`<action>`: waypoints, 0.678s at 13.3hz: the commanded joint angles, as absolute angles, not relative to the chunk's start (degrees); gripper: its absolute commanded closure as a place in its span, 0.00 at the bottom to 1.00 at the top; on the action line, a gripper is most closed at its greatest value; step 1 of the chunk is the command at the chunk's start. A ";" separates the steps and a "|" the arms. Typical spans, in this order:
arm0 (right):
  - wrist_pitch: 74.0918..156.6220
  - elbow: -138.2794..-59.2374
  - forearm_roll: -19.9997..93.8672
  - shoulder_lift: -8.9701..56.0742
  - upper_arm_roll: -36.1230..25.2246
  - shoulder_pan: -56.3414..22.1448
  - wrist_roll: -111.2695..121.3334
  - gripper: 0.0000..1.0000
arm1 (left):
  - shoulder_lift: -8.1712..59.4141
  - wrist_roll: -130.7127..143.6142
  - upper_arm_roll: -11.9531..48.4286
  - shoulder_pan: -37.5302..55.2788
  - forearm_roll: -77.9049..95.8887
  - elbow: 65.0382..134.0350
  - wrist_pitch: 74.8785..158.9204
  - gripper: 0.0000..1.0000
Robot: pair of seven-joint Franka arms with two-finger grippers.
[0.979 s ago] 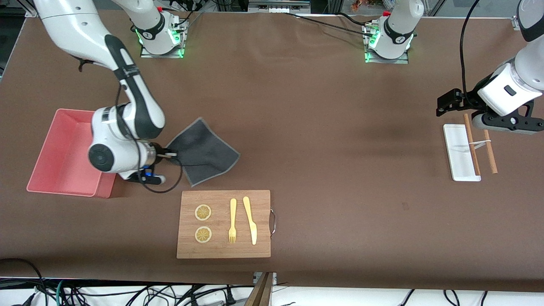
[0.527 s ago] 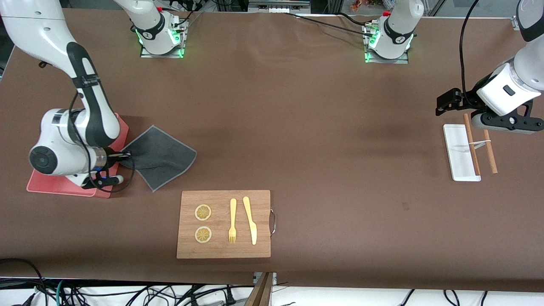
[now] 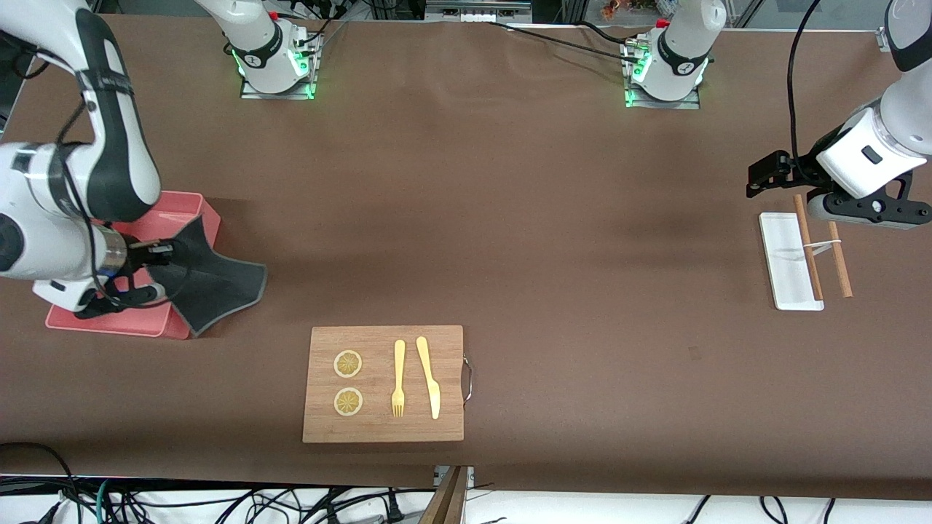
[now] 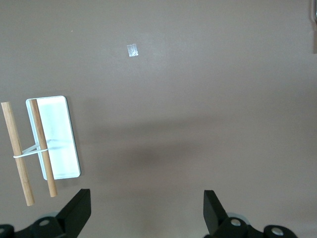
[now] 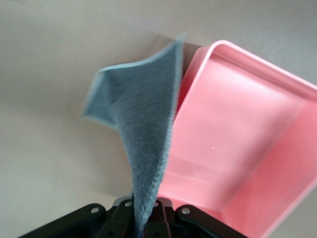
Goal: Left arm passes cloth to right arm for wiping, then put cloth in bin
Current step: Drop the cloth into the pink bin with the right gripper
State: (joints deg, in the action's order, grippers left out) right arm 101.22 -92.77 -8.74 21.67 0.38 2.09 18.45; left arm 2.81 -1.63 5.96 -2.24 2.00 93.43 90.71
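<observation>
Right gripper (image 3: 156,251) hangs over the bin (image 3: 191,207), clamped on the cloth (image 3: 211,280), which hangs in the air above the bin's wall. Left gripper (image 4: 143,208) waits, fingers apart, over the white tray (image 3: 783,255).

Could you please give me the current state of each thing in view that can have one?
cloth: pinched at one corner, hanging in the air above the bin's wall, mostly outside it.
bin: upright, no cloth settled inside.
right gripper: shut on the cloth, over the bin.
left gripper: open, holding nothing, waiting above the table beside the white tray.
</observation>
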 commanded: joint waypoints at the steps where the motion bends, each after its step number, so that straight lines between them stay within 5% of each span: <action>1: 96.87 -93.16 -11.68 16.10 0.70 2.29 22.40 1.00 | 3.34 -1.32 5.98 -2.20 1.41 91.85 89.30 0.00; 9: 91.14 -95.53 -12.22 4.84 -5.09 2.29 33.30 1.00 | 3.25 -1.41 5.98 -2.37 1.41 91.93 88.94 0.00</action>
